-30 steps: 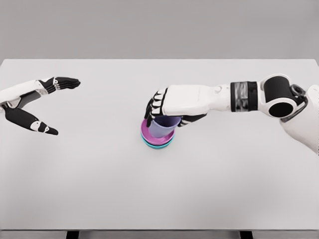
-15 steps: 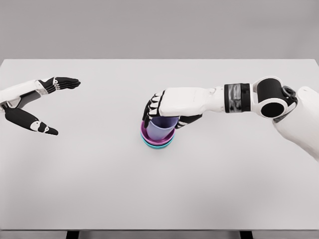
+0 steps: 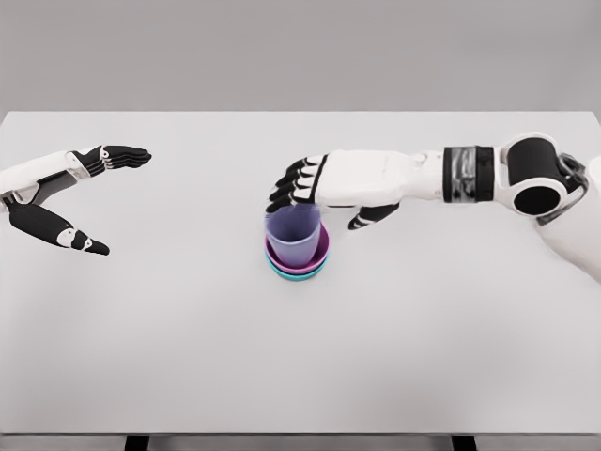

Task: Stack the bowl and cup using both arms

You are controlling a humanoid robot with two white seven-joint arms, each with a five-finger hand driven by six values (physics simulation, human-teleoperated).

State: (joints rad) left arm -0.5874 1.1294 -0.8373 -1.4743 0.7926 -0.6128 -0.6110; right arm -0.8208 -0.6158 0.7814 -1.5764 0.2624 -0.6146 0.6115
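Observation:
A lavender cup (image 3: pixel 295 240) stands upright inside a magenta bowl (image 3: pixel 319 254), which is nested in a teal bowl (image 3: pixel 297 276) near the table's middle. My right hand (image 3: pixel 324 199) hovers just above and behind the cup, fingers spread, holding nothing. Its arm reaches in from the right edge. My left hand (image 3: pixel 89 199) rests at the far left over the table, thumb and fingers apart, nothing in it.
The white table (image 3: pixel 300 357) spreads wide around the stack, with its front edge near the bottom of the view. A grey wall stands behind it.
My right hand has let go of the cup, opened its fingers and lifted up and slightly right. The cup now stands free in the bowls. The left arm has not moved.

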